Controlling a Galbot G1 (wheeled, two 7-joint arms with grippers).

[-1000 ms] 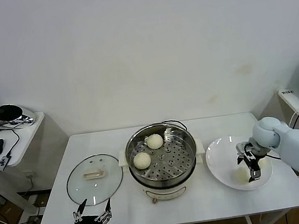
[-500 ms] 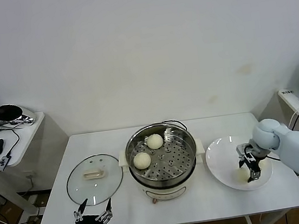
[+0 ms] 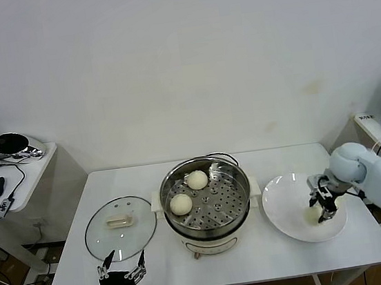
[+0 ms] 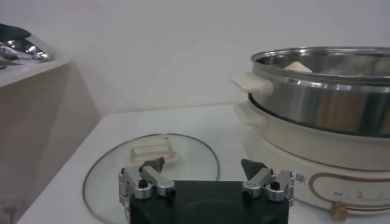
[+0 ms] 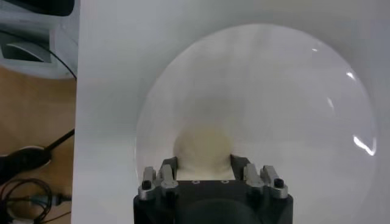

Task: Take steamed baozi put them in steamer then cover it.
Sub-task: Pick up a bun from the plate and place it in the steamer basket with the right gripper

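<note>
Over the white plate (image 3: 281,204) at the table's right end, reached in from the right side with the right arm, wrist bent down toward the dish. Right gripper (image 3: 322,214) partly closed onto one steamed baozi (image 5: 203,149), a finger (image 5: 166,172) pressed to each flank of the bun, the bun itself sitting on the plate's floor. At the table's (image 3: 280,249) near left edge, left gripper (image 3: 123,272) parked low and idle, fingers spread wide with nothing between them, just in front of the glass lid (image 3: 119,227) lying flat on the table. In the middle, steamer (image 3: 207,206) uncovered, with two buns (image 3: 196,179) resting on its perforated tray, one toward the back, the other (image 3: 180,203) nearer the front left, close together but apart. Black cord (image 3: 221,157) looped behind the pot.
</note>
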